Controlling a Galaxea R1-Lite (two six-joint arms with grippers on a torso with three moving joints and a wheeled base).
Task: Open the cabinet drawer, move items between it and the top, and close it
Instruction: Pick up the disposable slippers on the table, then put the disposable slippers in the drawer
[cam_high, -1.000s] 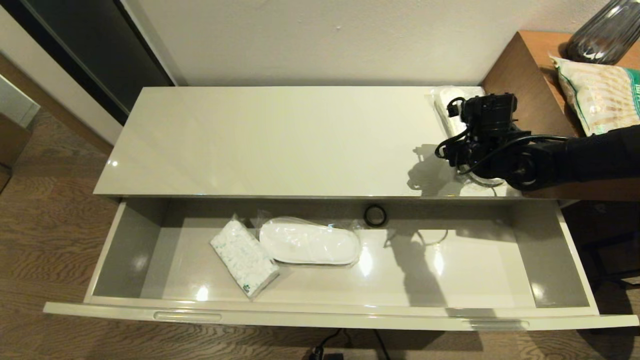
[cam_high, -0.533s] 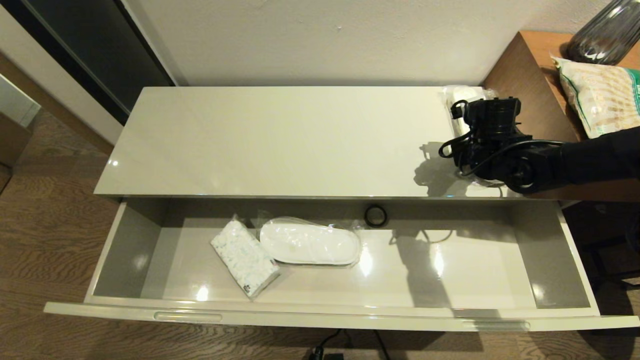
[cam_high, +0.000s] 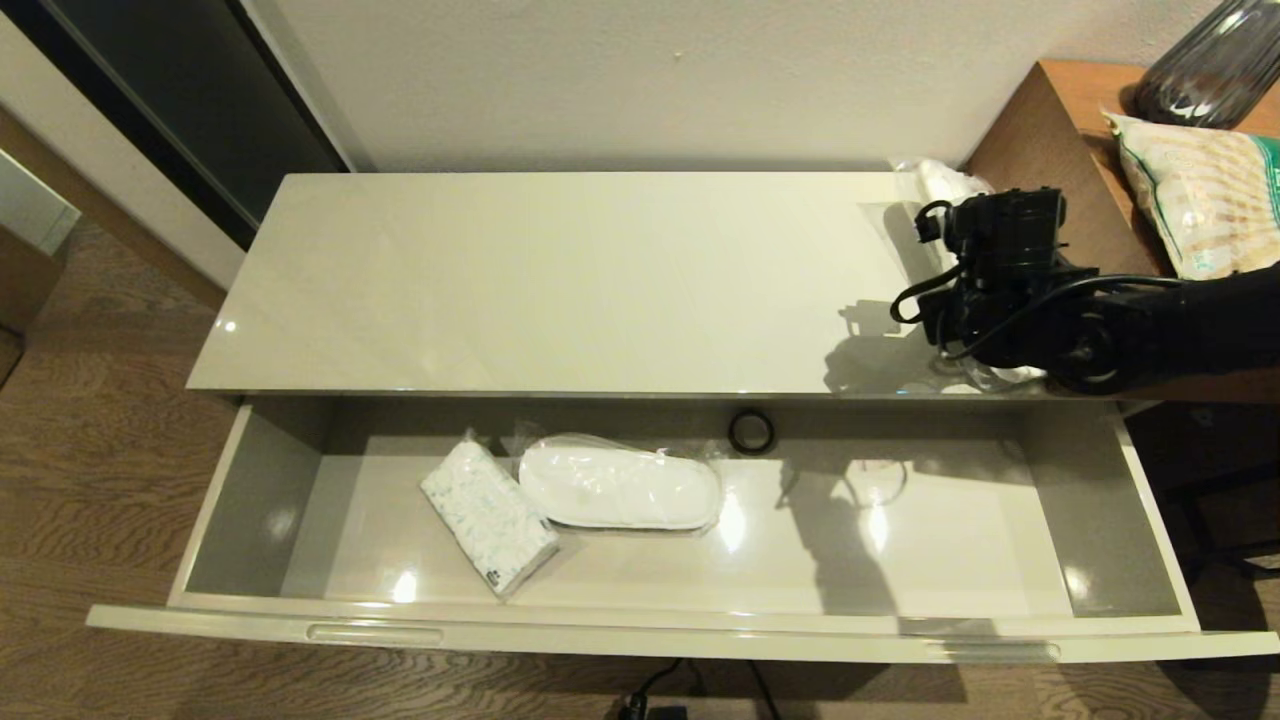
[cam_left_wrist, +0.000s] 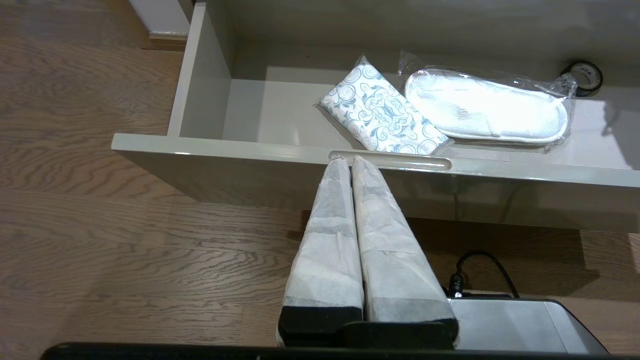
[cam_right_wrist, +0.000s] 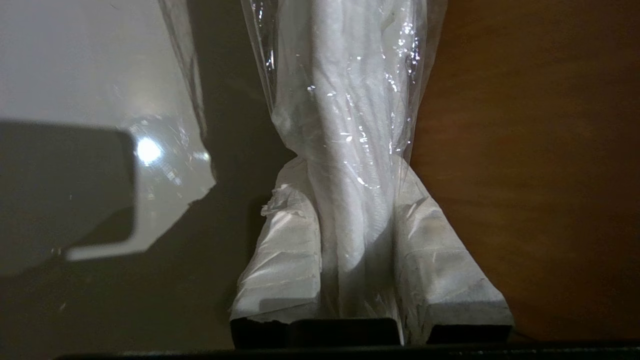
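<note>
The cabinet drawer (cam_high: 640, 630) stands pulled fully out, with one wrapped white slipper pair (cam_high: 620, 485) (cam_left_wrist: 485, 107) lying in its middle-left. At the right end of the top (cam_high: 560, 280), my right gripper (cam_right_wrist: 350, 172) is shut on a second wrapped slipper pair (cam_right_wrist: 350, 90). That pair's far end (cam_high: 940, 185) pokes out beyond the black wrist (cam_high: 1005, 270), close to the brown side table. My left gripper (cam_left_wrist: 347, 161) is shut on nothing and hangs low in front of the drawer's front edge (cam_left_wrist: 250, 165), at its left slot; the head view does not show it.
A patterned tissue pack (cam_high: 488, 515) (cam_left_wrist: 382, 112) lies beside the slipper pair in the drawer, with a black tape roll (cam_high: 750, 432) at the back. The brown side table (cam_high: 1070, 150) abuts the cabinet's right end and carries a snack bag (cam_high: 1200, 190) and a dark vase (cam_high: 1215, 65).
My right gripper has shifted to the right with the slipper pair in it, toward the side table. The pair's far end now sits further back and right. The left arm is still.
</note>
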